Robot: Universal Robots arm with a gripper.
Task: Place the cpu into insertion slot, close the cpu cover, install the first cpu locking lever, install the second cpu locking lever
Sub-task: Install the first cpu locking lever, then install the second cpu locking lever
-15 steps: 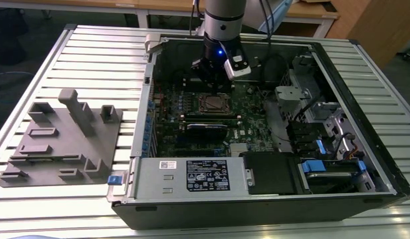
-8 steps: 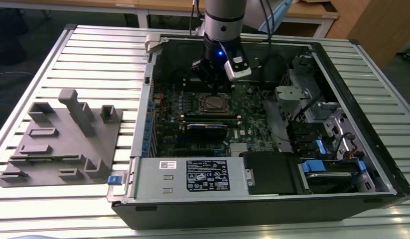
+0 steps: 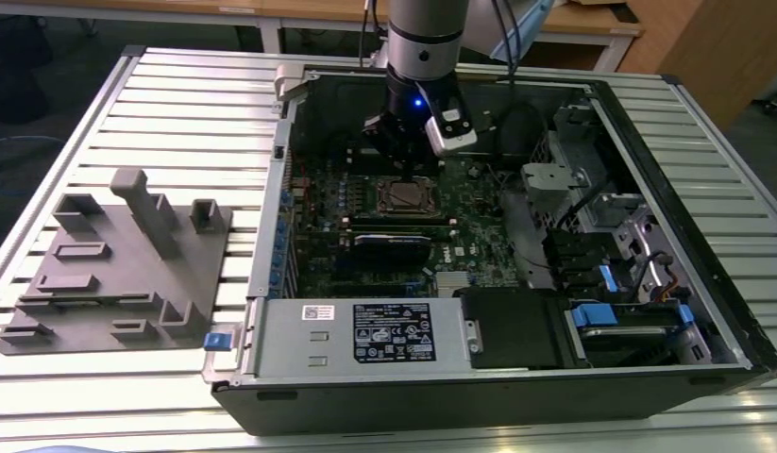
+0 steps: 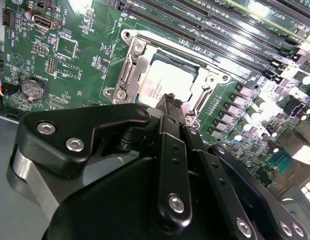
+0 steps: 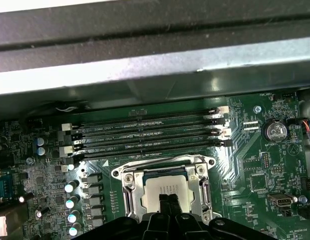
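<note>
The cpu (image 4: 165, 82) lies in the insertion slot (image 4: 125, 35) on the green motherboard (image 3: 363, 236), its pale top showing. The cpu cover (image 4: 129, 67) lies flat around it, with the chip showing through its window. In the exterior view my gripper (image 3: 407, 170) hangs straight above the socket, inside the open computer case. In both wrist views the black fingers (image 5: 162, 205) are pressed together, tips just over the near edge of the cpu (image 5: 165, 187). Nothing is held between them. Whether they touch the chip or the cover (image 5: 132, 190) I cannot tell.
The case (image 3: 515, 387) lies open on a slatted table (image 3: 174, 85). Long black memory slots (image 5: 144, 135) run beside the socket. A power supply (image 3: 363, 335) sits at the front, drive bays with blue tabs (image 3: 609, 316) on the exterior view's right. A grey fixture (image 3: 111, 264) lies outside at its left.
</note>
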